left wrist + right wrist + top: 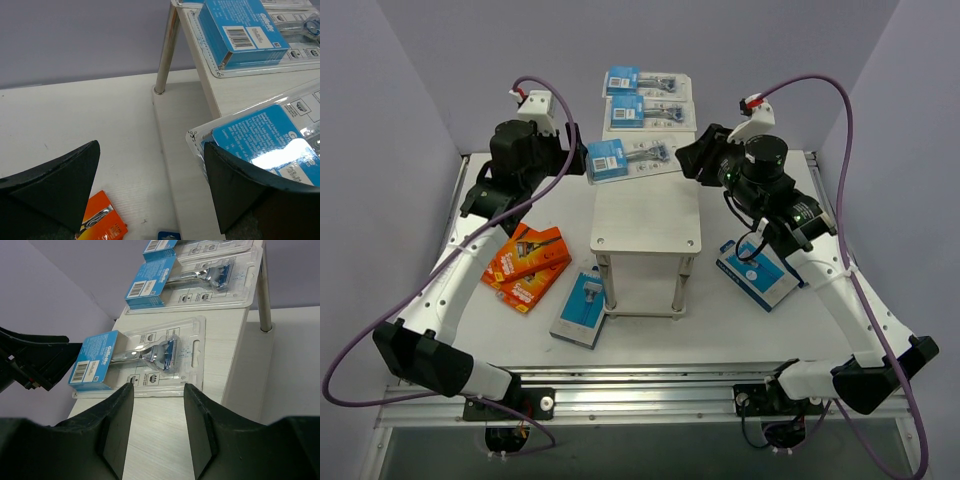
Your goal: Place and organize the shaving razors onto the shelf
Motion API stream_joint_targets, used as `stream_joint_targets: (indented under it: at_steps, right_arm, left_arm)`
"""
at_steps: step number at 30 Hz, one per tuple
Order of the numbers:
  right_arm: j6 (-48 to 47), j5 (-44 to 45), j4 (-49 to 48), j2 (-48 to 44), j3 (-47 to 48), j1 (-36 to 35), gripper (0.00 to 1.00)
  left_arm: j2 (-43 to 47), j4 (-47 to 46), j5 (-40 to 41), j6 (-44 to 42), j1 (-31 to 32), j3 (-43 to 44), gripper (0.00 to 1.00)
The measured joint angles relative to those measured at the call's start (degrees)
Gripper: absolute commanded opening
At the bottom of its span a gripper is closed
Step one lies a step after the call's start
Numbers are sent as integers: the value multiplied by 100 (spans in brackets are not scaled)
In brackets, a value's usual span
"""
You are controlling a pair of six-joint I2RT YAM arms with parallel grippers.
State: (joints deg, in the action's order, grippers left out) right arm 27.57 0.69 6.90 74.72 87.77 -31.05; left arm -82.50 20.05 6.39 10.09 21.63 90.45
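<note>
Left gripper (150, 150) gapes wide beside a blister pack (260, 145); right gripper (158, 390) stands parted, holding nothing.

Small two-tier shelf (650, 225), long pale wood-grain top on thin metal legs: stands upright at the table centre.

Three clear plastic blister packs with blue cards lie flat on the top, toward its 12 o'clock end, each showing a razor.
- Far pack (648, 82) and middle pack (648, 110): square to the top, just beside each other.
- Near pack (630, 157): skewed, its blue-card end overhanging the 9 o'clock edge.

Two flat orange boxes (535, 250) lie overlapping on the table, at 8 o'clock from the shelf.

First flat blue-and-white box (582, 308): on the table at 7 o'clock, near a front leg.

Second blue-and-white box (757, 272): on the table at 4 o'clock, partly hidden.
</note>
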Motion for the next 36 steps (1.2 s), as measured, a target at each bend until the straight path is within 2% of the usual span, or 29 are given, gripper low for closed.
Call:
stream_joint_targets:
  at_steps: [36]
  right_arm:
    - [-214, -997, 35, 396, 144, 28, 40]
  left_arm:
    - [-776, -17, -654, 155, 0, 732, 94]
